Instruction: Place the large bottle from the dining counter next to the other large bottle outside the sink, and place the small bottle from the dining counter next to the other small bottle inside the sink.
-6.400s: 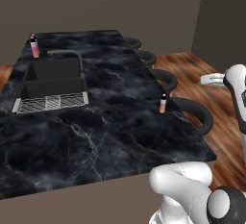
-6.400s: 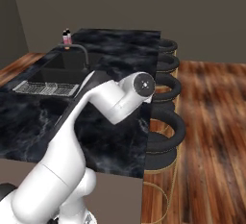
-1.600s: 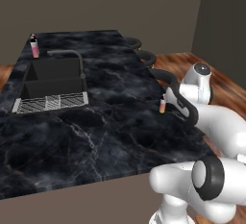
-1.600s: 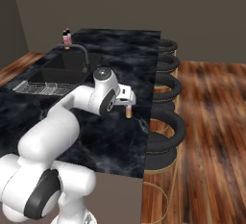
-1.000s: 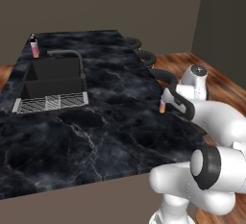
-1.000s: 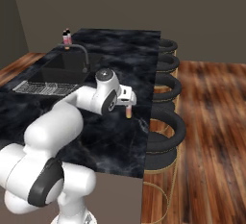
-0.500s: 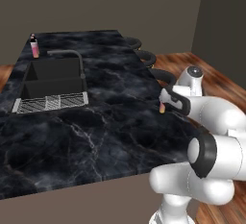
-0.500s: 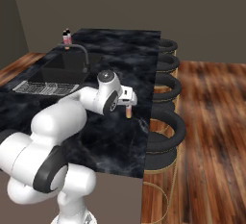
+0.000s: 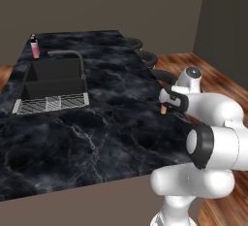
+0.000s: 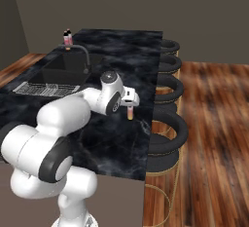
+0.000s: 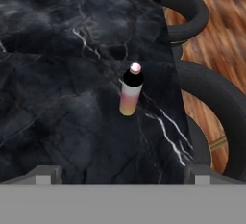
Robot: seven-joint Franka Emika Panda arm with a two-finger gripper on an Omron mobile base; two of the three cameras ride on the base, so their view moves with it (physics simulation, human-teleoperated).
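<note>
A slim pink-to-yellow bottle (image 11: pixel 129 93) with a black cap stands upright on the black marble dining counter (image 9: pixel 111 123), close to its stool-side edge. The same bottle (image 9: pixel 163 108) (image 10: pixel 130 112) sits just under my hand in both base views. My gripper (image 11: pixel 122 175) (image 9: pixel 169 98) (image 10: pixel 130 101) hovers over it, open, with nothing between the fingers. I cannot tell whether this is the large or the small one. A pink bottle (image 9: pixel 34 47) (image 10: pixel 67 38) with a dark cap stands outside the sink (image 9: pixel 53 77), at its far corner.
A curved dark faucet (image 9: pixel 72 55) arches over the sink, and a ribbed grey drain rack (image 9: pixel 51 104) lies along its near side. Round black stools (image 10: pixel 168 123) (image 11: pixel 192 11) line the counter's edge beside the bottle. Wooden floor (image 10: pixel 209 123) lies beyond them.
My hand has shifted only slightly over the bottle, while the arm's elbow has moved up a little. The bottle has stayed put and the jaws are still open.
</note>
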